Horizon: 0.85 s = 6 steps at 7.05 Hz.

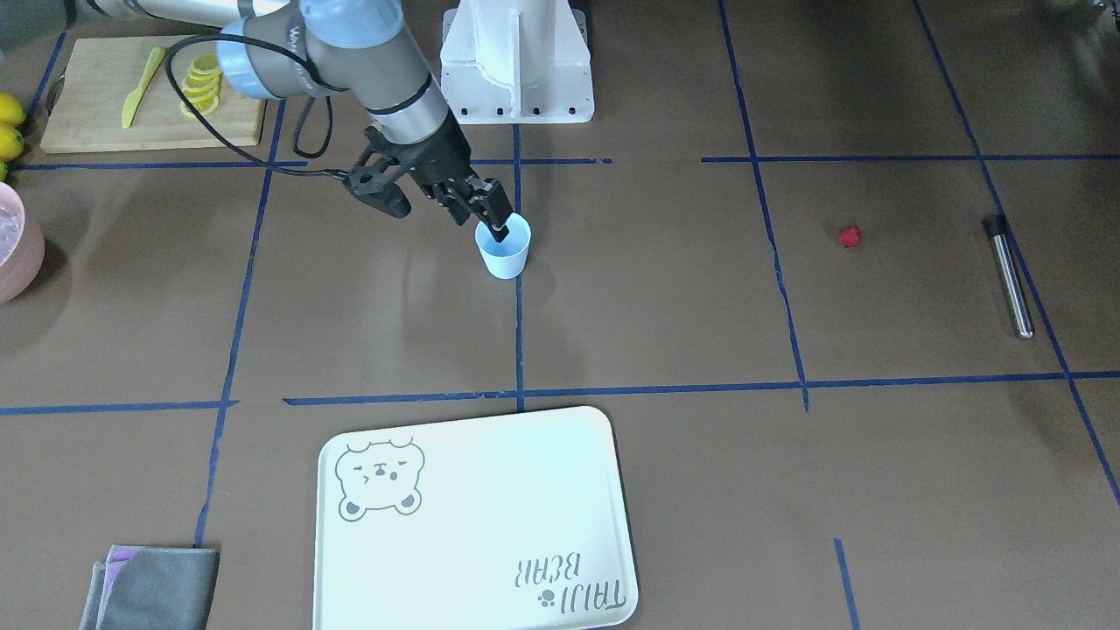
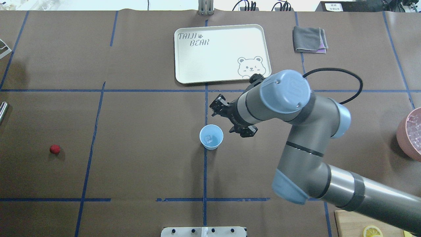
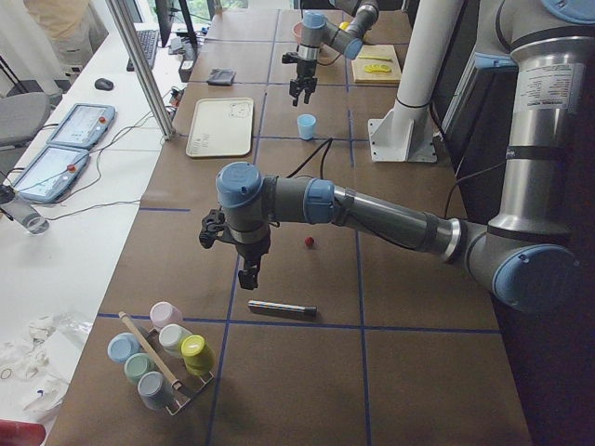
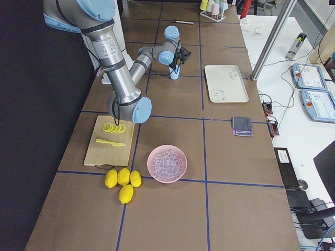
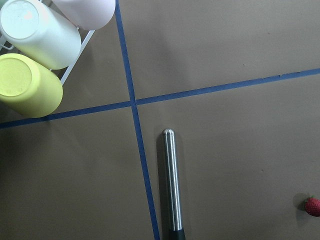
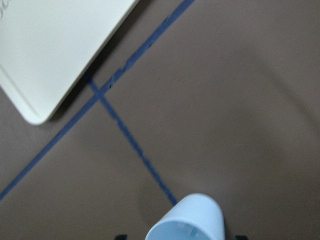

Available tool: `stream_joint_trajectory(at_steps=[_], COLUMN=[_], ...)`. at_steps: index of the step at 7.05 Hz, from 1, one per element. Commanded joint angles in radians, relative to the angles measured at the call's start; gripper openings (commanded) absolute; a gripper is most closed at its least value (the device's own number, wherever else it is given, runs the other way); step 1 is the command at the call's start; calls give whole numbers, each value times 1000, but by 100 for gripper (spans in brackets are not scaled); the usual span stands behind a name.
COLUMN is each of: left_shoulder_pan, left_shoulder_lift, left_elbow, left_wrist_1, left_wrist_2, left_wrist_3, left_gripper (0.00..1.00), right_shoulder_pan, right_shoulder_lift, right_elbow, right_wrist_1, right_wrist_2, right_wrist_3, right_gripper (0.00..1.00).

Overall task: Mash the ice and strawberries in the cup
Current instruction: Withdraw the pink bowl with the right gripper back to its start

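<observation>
The pale blue cup (image 2: pixel 211 137) stands upright at mid-table with a clear chunk of ice (image 2: pixel 208 139) inside it. My right gripper (image 2: pixel 217 108) hovers just above and beyond the cup (image 1: pixel 505 249), open and holding nothing. In the right wrist view the cup (image 6: pixel 185 220) sits at the bottom edge. The red strawberry (image 2: pixel 55 149) lies alone on the table, far from the cup, on my left side. The left wrist view shows that strawberry (image 5: pixel 312 205) at its right edge. My left gripper (image 3: pixel 246 274) hangs over the table near it, and it is empty, though I cannot tell whether it is open or closed.
A metal rod (image 1: pixel 1008 276) lies past the strawberry (image 1: pixel 850 236). Beyond the cup lies a cream bear tray (image 2: pixel 223 52), with a grey cloth (image 2: pixel 309 39) beside it. A pink bowl of ice (image 2: pixel 411 131) stands far right. A board with lemon slices (image 1: pixel 149 92) and a cup rack (image 3: pixel 163 358) stand at the table's ends.
</observation>
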Motion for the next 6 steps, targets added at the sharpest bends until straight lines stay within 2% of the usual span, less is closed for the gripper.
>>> stream_joint_trajectory(at_steps=[1, 3, 4, 6], left_shoulder_pan=[0, 0, 0, 0], left_shoulder_lift=[0, 2, 2, 2], left_elbow=[0, 2, 0, -1], left_wrist_1=[0, 0, 0, 0], left_wrist_2=[2, 2, 2, 0], left_wrist_3=[0, 0, 0, 0], left_gripper=[100, 100, 100, 100], right_shoulder_pan=[250, 401, 499, 646], right_shoulder_lift=[-219, -486, -581, -732], right_elbow=[98, 156, 152, 119], right_wrist_1=[-22, -8, -8, -11], right_wrist_2=[261, 343, 409, 432], right_wrist_3=[-261, -663, -855, -1201], right_gripper=[100, 100, 100, 100])
